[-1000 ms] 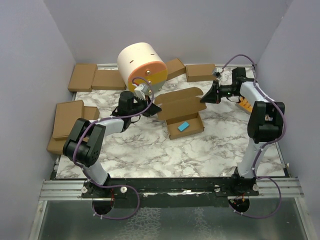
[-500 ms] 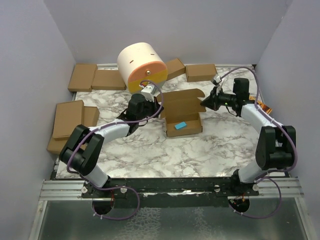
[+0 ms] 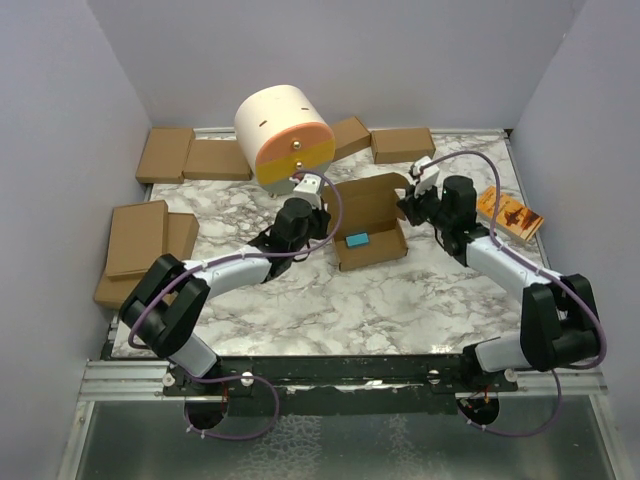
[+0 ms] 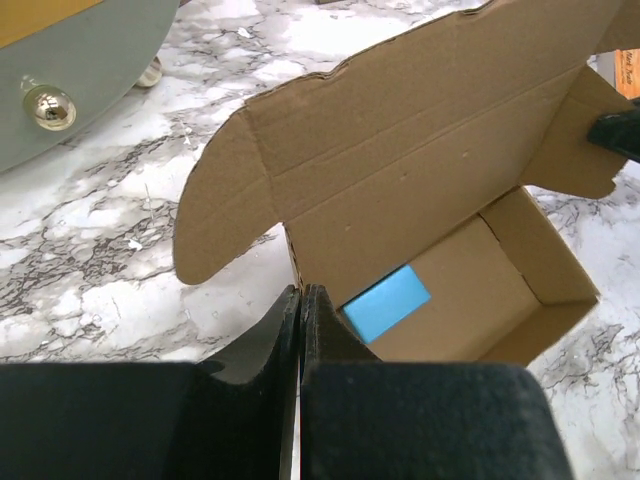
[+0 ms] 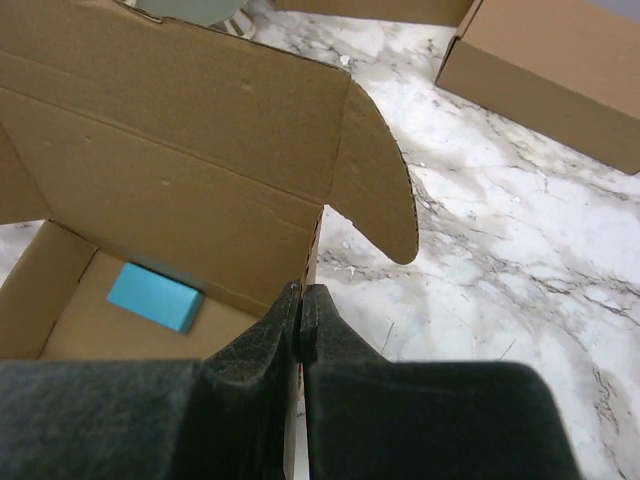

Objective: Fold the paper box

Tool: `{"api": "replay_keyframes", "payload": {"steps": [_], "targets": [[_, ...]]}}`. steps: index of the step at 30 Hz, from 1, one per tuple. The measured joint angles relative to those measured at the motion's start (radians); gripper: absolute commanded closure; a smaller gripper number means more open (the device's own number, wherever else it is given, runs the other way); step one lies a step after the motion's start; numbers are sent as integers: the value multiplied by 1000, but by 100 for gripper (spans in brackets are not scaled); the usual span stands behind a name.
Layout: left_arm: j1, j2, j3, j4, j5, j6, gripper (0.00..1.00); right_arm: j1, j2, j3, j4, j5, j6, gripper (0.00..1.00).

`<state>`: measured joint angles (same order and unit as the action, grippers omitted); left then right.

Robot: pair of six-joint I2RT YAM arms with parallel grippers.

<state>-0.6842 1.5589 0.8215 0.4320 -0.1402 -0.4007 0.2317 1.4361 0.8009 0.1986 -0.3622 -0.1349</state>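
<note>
A small blue block lies in the open brown cardboard paper box. A cream cylinder sits behind it, an orange booklet to its right.

The left arm and right arm are leaning low and inward, facing each other, the left fingers and right fingers pressing fully together

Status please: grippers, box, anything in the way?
Left gripper, right gripper shut at paper box sides. Lid up, blue block inside. Large cylinder close behind, leftward.

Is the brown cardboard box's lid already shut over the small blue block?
No: the brown cardboard box has its lid raised, with the small blue block showing inside.
</note>
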Motion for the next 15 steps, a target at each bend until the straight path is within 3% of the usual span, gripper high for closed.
{"api": "replay_keyframes", "payload": {"steps": [7,15], "targets": [[-52,-7,0,18,-104,13,100,59,-100,-89,68,145,23,97],[-119,-25,-47,74,-183,31,100,72,-167,-182,95,190,40,96]]}}
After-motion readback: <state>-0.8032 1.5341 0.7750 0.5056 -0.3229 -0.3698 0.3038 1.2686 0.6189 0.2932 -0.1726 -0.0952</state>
